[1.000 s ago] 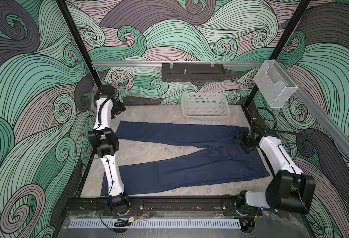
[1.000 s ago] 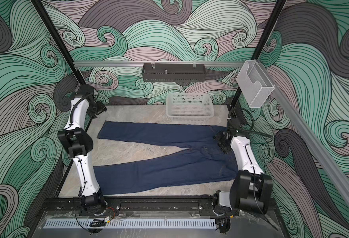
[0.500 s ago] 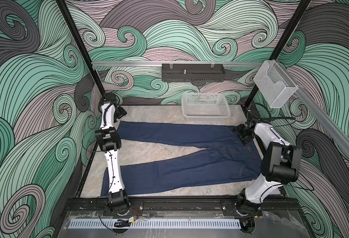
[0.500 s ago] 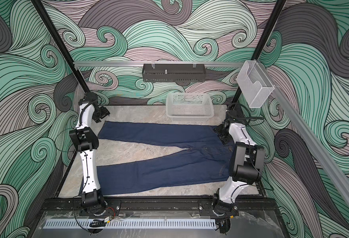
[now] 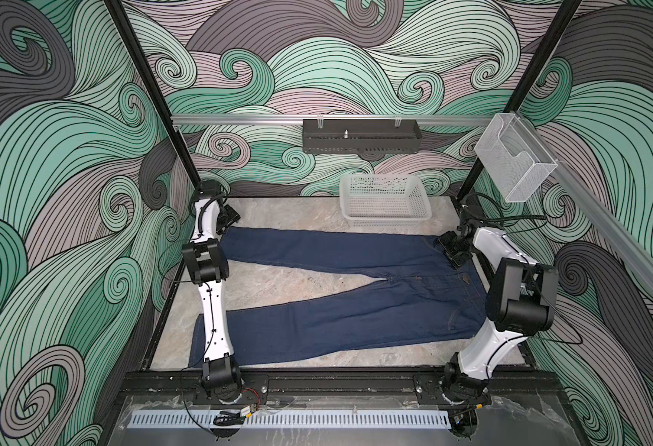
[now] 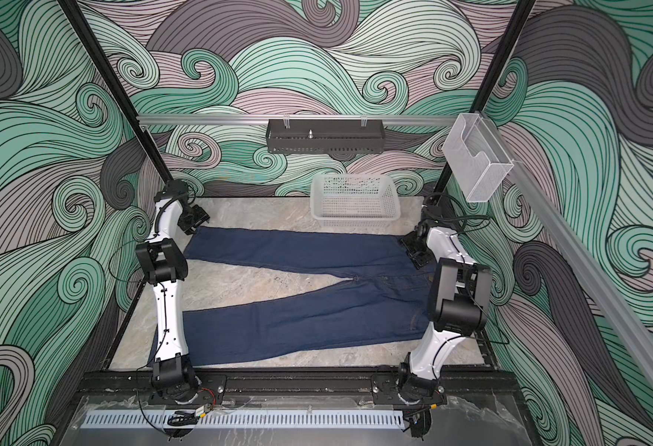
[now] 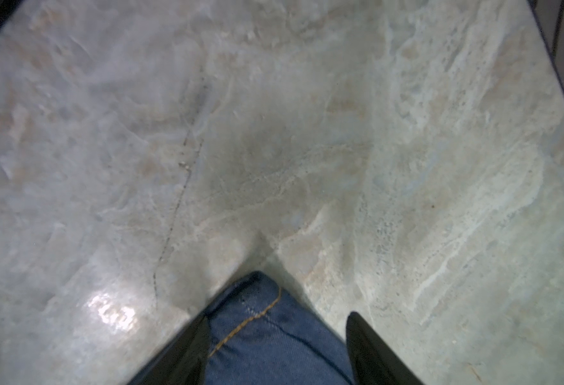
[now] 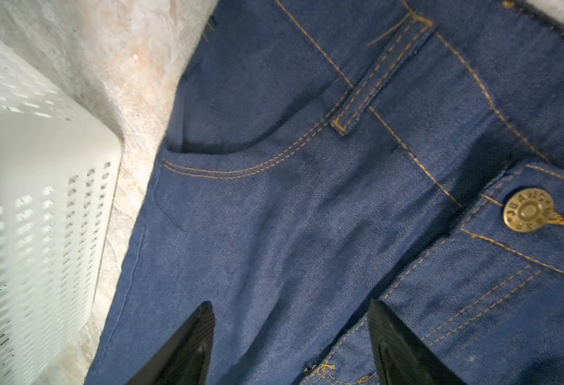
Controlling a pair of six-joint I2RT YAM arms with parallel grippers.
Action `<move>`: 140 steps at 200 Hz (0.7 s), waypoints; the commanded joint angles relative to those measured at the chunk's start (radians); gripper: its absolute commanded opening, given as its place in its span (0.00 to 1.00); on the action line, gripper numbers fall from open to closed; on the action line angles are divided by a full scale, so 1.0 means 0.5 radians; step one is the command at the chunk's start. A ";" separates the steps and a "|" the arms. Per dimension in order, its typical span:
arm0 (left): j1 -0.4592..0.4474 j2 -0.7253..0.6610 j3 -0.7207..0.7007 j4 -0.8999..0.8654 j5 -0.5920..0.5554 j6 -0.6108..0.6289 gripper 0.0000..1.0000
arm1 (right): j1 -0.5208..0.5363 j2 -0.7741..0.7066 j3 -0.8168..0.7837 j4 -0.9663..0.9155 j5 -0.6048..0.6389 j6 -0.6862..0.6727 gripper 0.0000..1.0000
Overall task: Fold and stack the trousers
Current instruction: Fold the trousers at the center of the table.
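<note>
Two arms reach across your marble-patterned table, one at each end of the trousers. The trousers lie flat and unfolded, waist toward the right arm, legs spread in a narrow V toward the left arm. In both top views the dark blue trousers cover much of the table, and a white basket stands just behind the far leg, near the waist. These views show where each claw is, but not how wide it stands.

Your left claw is at the hem of the far leg. Only the left wrist view shows its state: the left claw is wide, with its two black fingers either side of the hem corner. That corner lies flat on the table and has tan stitching along its edge. Whether the fingers touch the cloth you cannot tell.

Your right claw is over the far corner of the waist. The right wrist view adds detail too small for the top views. There the right claw is wide and holds nothing, above the front of the trousers. You can see a curved pocket, a belt loop and a brass button marked JEANS. The basket sits just beside the cloth, a strip of bare table between them
</note>
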 commanded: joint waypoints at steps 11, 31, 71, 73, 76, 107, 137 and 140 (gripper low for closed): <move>-0.013 0.146 0.044 -0.257 -0.197 0.060 0.60 | -0.005 0.054 0.031 -0.005 -0.020 0.033 0.73; -0.016 0.158 0.046 -0.437 -0.320 0.117 0.59 | -0.005 0.061 0.030 0.001 -0.035 0.038 0.73; -0.046 0.202 0.096 -0.654 -0.396 0.184 0.62 | -0.005 0.042 0.016 0.014 -0.049 0.035 0.73; -0.047 0.199 0.099 -0.658 -0.398 0.184 0.62 | -0.005 0.041 0.017 0.013 -0.046 0.036 0.73; -0.047 0.198 0.104 -0.663 -0.399 0.185 0.62 | -0.005 0.041 0.017 0.013 -0.051 0.035 0.73; -0.050 0.198 0.110 -0.705 -0.437 0.171 0.54 | -0.005 0.048 0.007 0.030 -0.062 0.032 0.73; -0.068 0.204 0.122 -0.719 -0.416 0.148 0.39 | -0.008 0.064 -0.002 0.045 -0.083 0.034 0.73; -0.071 0.206 0.123 -0.719 -0.417 0.146 0.37 | -0.008 0.064 -0.006 0.045 -0.079 0.034 0.73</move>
